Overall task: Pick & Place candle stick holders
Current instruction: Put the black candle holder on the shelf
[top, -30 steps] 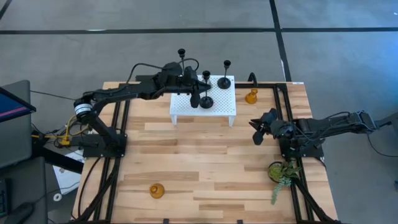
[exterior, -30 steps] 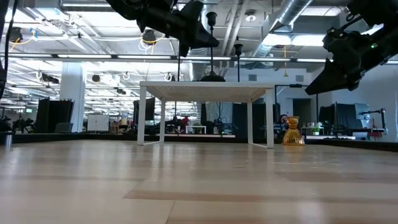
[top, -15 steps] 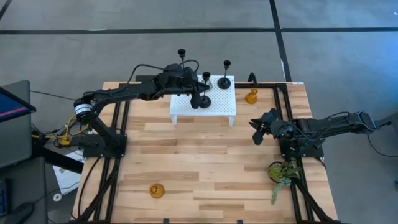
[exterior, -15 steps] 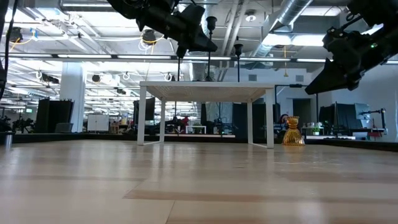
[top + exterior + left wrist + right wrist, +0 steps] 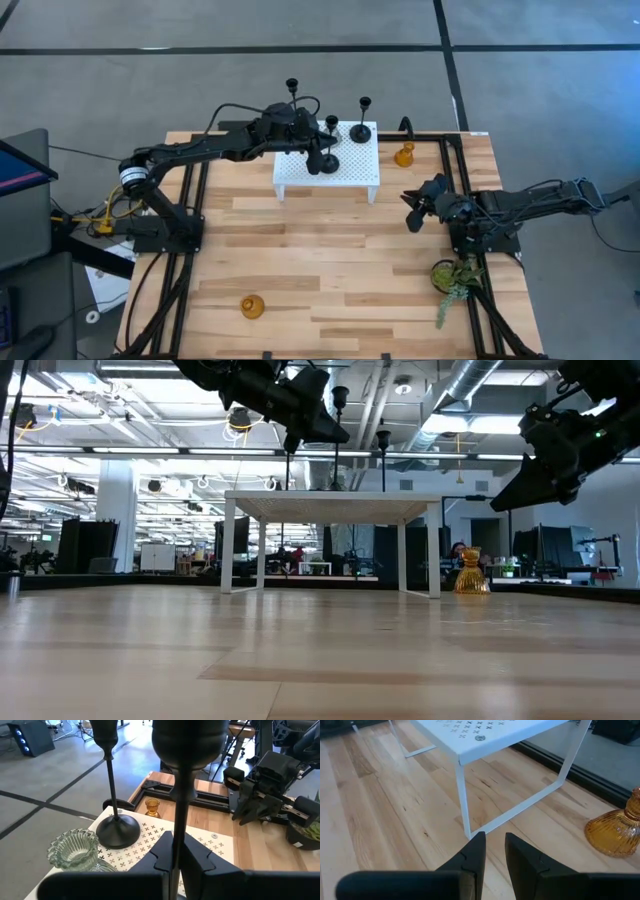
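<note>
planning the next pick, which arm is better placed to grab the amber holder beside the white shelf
Right. The right hand hovers open near the shelf's right end, and its wrist view shows that amber holder close ahead. The left hand is shut on a black holder.

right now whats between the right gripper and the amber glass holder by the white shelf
Only bare wooden table, seen in the high view: right gripper and amber glass holder have nothing between them.

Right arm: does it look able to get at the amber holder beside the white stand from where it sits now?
Probably yes. The right gripper hangs open over bare wood, and the amber holder stands alone beside the white stand; nothing lies between them.
</note>
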Tool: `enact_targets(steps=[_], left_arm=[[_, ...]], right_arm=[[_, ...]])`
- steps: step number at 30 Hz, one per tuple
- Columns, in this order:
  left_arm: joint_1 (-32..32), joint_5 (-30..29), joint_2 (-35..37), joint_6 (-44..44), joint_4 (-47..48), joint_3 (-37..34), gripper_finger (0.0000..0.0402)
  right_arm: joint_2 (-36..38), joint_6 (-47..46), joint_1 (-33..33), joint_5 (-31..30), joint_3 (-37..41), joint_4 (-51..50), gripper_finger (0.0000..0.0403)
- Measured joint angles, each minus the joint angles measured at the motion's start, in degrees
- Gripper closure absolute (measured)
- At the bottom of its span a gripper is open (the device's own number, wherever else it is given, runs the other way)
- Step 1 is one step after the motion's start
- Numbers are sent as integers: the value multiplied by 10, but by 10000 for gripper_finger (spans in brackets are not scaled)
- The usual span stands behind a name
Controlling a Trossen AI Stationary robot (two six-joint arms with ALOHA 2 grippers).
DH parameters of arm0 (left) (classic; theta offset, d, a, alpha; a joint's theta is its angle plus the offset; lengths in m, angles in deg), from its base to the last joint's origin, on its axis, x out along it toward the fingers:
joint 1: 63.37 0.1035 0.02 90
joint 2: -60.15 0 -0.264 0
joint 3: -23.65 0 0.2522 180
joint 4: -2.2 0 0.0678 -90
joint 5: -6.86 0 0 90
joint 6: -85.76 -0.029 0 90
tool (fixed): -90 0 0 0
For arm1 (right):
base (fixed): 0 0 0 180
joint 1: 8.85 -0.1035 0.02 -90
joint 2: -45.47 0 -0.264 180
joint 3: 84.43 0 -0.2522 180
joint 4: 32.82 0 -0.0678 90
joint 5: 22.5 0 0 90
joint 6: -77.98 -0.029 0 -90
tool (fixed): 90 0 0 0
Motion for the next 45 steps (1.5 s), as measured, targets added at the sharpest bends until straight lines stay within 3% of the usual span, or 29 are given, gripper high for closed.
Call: enact_targets(steps=[45], left_arm=[[1,-26,0,-22,-5,-1,387]], right_arm=[[0,0,0,0,0,1,337]])
